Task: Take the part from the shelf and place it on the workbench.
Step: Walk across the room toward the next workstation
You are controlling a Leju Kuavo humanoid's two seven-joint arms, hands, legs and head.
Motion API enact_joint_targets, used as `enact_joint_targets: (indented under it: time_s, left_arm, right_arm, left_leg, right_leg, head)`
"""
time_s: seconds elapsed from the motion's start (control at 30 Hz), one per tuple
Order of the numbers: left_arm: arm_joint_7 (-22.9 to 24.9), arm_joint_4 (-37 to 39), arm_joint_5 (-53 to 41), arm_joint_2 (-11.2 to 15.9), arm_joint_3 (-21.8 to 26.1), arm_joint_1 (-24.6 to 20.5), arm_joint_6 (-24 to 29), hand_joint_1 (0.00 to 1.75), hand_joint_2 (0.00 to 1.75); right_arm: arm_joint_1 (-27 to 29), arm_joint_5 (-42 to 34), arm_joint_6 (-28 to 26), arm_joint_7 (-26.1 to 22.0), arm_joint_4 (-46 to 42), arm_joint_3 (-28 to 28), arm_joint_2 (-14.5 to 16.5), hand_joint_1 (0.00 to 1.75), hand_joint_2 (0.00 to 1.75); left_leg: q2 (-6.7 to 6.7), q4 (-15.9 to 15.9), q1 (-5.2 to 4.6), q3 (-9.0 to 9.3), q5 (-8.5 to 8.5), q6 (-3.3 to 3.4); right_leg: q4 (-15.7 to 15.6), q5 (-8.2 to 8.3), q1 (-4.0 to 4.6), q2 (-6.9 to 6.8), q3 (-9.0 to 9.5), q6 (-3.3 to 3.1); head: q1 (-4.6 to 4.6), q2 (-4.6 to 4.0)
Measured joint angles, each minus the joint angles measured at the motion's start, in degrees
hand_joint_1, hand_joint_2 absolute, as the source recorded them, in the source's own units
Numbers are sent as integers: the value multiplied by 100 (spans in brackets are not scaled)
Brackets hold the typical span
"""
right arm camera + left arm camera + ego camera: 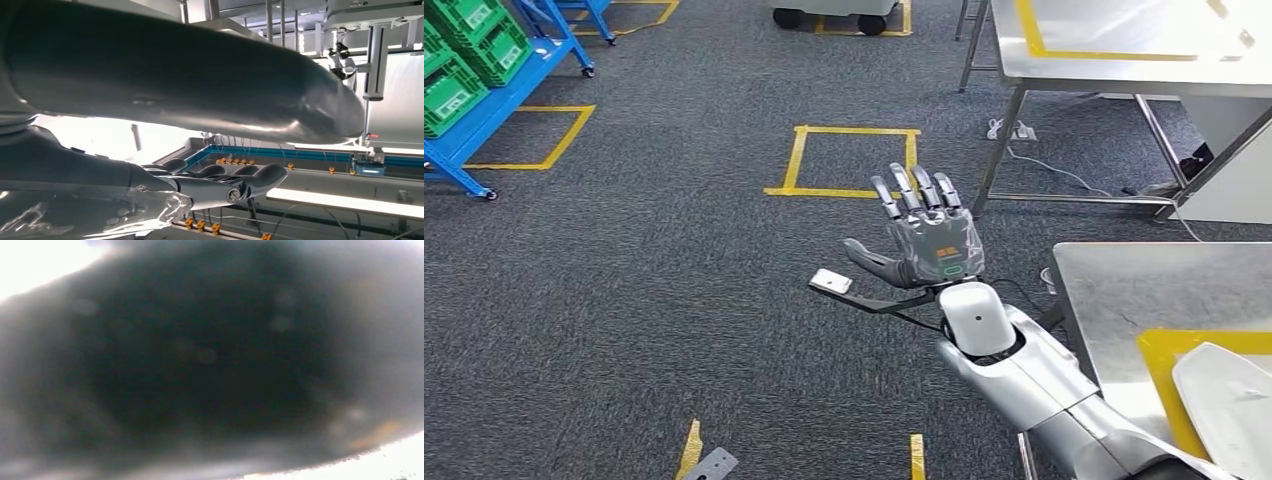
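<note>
Your right hand [929, 238] hangs over the grey floor [644, 280], fingers spread, holding nothing; the white part [1229, 395] lies on the workbench [1124, 300] at four o'clock; left hand's fingers you cannot tell.

Right hand [215, 182], fingers [260, 177] outstretched, empty.

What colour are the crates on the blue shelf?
Green, seen best in the head view: the crates sit on the shelf.
</note>
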Motion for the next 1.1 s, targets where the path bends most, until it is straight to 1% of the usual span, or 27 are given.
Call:
enact_joint_targets:
  time_s: [0.17, 0.27, 0.7, 0.97, 1.1]
  left_arm:
    - [1, 0, 0, -2, 0, -2, 0, 0, 0]
    - [2, 0, -1, 0, 0, -1, 3, 0, 0]
    - [14, 0, -68, 0, -1, 0, 53, 0, 0]
    - [13, 0, -68, 0, -1, 5, 70, 0, 0]
    - [5, 0, -68, 1, 0, 11, 69, 0, 0]
  right_arm:
    - [-2, 0, 0, 0, 0, 0, 0, 0, 0]
    - [-1, -1, 0, 0, 0, 0, 0, 0, 0]
    - [-4, 0, -1, 95, 2, 1, 0, 0, 0]
    - [-53, 0, -62, 407, 21, 38, -12, 0, 0]
    - [-93, 0, -142, 568, 39, 93, -25, 0, 0]
  left_leg:
    - [-1, 1, -3, 0, -10, 41]
    - [-1, 2, -4, 0, -7, 47]
    - [0, 2, 6, 4, -1, 54]
    - [0, 3, 7, 3, -2, 55]
    - [0, 8, -6, 2, -8, 65]
  right_leg:
    - [-48, 15, -6, 0, 19, 54]
    - [-55, 21, -7, 0, 21, 73]
    - [-55, 26, 2, 0, 20, 81]
    - [-56, 26, 2, 0, 21, 82]
    - [-59, 29, -11, 0, 22, 91]
  head:
    - [-1, 0]
    - [-1, 0]
    - [-2, 0]
    - [-2, 0]
    - [-3, 0]
